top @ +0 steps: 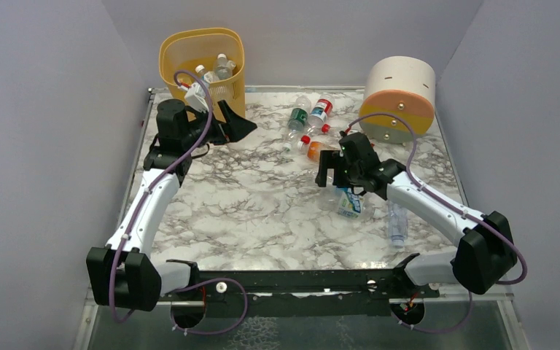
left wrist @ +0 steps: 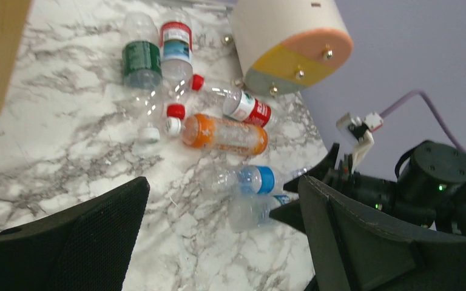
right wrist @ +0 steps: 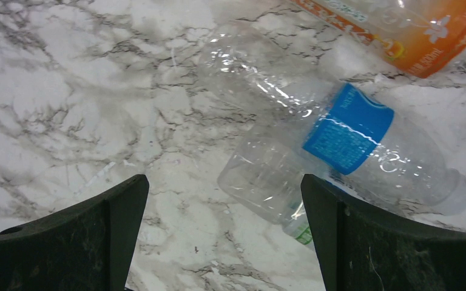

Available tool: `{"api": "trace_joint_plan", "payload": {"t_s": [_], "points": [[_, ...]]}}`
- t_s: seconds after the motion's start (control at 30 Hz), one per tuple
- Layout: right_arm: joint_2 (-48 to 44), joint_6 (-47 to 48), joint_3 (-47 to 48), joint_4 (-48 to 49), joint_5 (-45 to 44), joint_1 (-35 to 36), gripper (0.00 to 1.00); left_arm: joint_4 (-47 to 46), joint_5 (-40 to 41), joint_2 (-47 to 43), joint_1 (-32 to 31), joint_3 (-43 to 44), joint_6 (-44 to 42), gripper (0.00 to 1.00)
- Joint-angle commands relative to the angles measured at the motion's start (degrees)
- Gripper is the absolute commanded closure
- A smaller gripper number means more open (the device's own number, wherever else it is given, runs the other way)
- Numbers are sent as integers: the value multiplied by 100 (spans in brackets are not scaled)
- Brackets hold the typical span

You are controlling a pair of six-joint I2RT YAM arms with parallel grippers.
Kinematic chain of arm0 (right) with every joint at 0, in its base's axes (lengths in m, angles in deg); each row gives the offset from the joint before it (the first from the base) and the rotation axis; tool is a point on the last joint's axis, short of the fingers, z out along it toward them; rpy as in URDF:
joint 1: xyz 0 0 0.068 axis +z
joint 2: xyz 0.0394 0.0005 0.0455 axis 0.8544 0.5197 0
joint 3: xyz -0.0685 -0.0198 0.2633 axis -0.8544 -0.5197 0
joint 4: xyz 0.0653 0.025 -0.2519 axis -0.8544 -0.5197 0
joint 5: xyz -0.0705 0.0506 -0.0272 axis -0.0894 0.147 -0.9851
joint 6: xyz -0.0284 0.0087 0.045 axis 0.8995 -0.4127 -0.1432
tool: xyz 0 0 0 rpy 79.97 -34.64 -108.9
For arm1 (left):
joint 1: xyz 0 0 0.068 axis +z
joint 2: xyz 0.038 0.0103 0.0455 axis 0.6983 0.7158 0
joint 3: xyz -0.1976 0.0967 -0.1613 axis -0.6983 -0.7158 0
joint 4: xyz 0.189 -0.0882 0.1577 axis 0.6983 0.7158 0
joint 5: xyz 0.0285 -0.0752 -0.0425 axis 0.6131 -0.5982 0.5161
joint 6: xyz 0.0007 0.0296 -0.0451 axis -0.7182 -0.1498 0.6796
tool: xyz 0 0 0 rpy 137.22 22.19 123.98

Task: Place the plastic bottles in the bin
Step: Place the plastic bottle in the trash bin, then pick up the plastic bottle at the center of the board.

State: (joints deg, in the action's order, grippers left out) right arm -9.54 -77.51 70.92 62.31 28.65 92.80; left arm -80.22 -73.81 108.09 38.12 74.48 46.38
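In the top view, the bin [top: 182,51] stands at the 11 o'clock corner of the marble table [top: 248,211], and a few bottles inside it [top: 222,67] show above the rim. The left gripper [top: 222,120] hangs at the bin's 6 o'clock side, jaws spread wide with nothing between them. Whether it touches the bin wall cannot be told. The right gripper [top: 335,179] is toward 3 o'clock from the table's middle, also wide open and empty, right over a blue-labelled bottle [top: 348,203]. An orange bottle [top: 315,150] lies just at its 11 o'clock. Farther toward 11 o'clock lie a green-labelled bottle [top: 297,117] and a red-and-white-labelled bottle [top: 321,109], side by side. One more clear bottle [top: 397,222] lies at the gripper's 4 o'clock, beside the right forearm. A round drum [top: 401,95] sits at the table's 1 o'clock corner.

In the left wrist view, the two black fingers [left wrist: 85,242] stand far apart, with the ends of two clear bottles showing between them, near the right one. All the loose bottles lie from 11 to 1 o'clock of the jaws, the nearest showing right by the right fingertip. A strip of the bin fills the 10 o'clock edge.

In the right wrist view, the jaws stand wide apart. The blue-labelled bottle lies on its side at their 1 o'clock, crossing over a second clear bottle [right wrist: 267,182]. Neither touches a finger. The orange bottle shows at the far 1 o'clock corner.
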Motion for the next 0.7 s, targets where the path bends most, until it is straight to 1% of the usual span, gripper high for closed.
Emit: {"api": "trace_joint_plan", "payload": {"t_s": [0.0, 0.1, 0.27, 0.47, 0.67], "points": [[88, 106, -298, -172, -426, -138, 1, 248, 159, -321, -200, -295, -237, 1], [150, 104, -445, -158, -467, -146, 1, 288, 176, -397, -247, -452, -278, 1], [287, 117, -630, -70, -464, -141, 1, 348, 203, -453, -288, -469, -323, 1], [302, 152, -791, 27, -195, -137, 0, 376, 208, -443, -297, -478, -357, 1], [94, 213, -1005, 194, 181, -133, 1, 381, 213, -404, -305, -489, -399, 1]]}}
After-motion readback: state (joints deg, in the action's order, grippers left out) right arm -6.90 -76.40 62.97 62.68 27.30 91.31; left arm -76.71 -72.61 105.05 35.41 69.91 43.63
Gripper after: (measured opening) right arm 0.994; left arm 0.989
